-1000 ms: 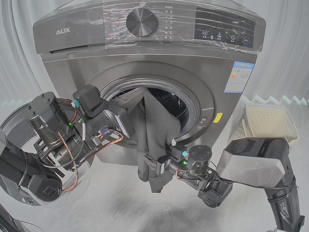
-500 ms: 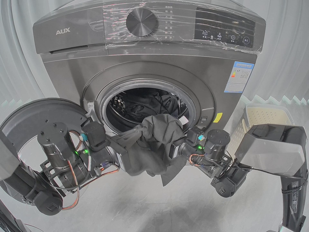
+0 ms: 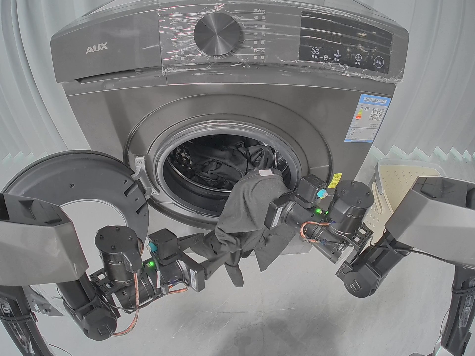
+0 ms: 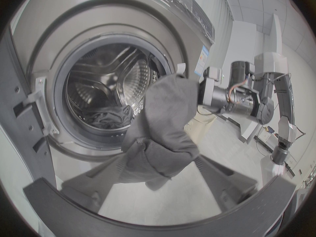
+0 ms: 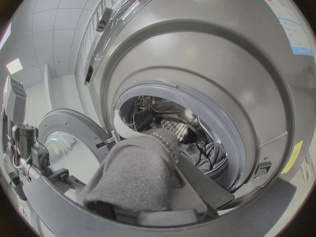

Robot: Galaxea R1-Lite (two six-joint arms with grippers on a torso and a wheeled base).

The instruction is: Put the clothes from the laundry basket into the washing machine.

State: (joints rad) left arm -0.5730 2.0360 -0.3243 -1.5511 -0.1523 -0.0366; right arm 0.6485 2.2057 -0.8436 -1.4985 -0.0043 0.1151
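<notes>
A: Dark grey garment point(image 3: 247, 208) hangs at the drum point(image 3: 178, 156) mouth, centre frame, not yet in. Other clothes point(image 3: 222, 161) lie inside.

B: Left gripper point(image 3: 225, 259): jaws apart, cloth bunched between. Right gripper point(image 3: 269, 212): jaws cloth-covered, cannot tell. Basket point(image 3: 401, 181), right edge: contents hidden.

Backdrop to the laundry trial: a white pleated curtain point(image 3: 34, 75) hangs in long vertical folds, its zigzag hem resting on a pale grey floor point(image 3: 297, 297) with a dull sheen. Above the curtain runs a ceiling point(image 5: 49, 23) of square white tiles, with one lit rectangular light panel point(image 5: 14, 65) set into it well away from the curtain's top edge. Past the curtain's far end stands a plain white wall point(image 4: 242, 46).
</notes>
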